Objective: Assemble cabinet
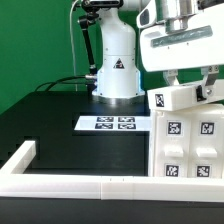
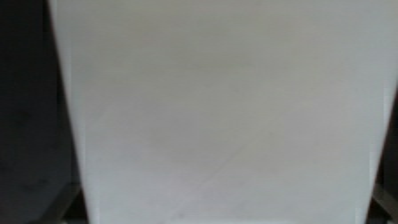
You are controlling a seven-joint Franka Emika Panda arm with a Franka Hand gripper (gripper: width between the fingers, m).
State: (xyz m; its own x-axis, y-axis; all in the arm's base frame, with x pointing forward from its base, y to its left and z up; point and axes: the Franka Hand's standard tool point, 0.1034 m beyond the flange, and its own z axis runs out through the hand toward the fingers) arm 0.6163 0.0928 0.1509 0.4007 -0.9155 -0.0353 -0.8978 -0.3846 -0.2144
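Observation:
The cabinet (image 1: pixel 188 135) is a large white box with black-and-white square tags on its front. It stands on the black table at the exterior view's right, partly cut off by the frame edge. My gripper (image 1: pixel 193 82) comes down from above over the cabinet's top, with a finger on either side of a separate white block held over it. In the wrist view a plain white face of the held block fills the span between the jaws, and the fingertips are hidden. The jaws look closed on it.
The marker board (image 1: pixel 113 123) lies flat on the table in front of the white robot base (image 1: pixel 117 70). A long low white border rail (image 1: pixel 70 183) runs along the near edge and turns up the exterior view's left side.

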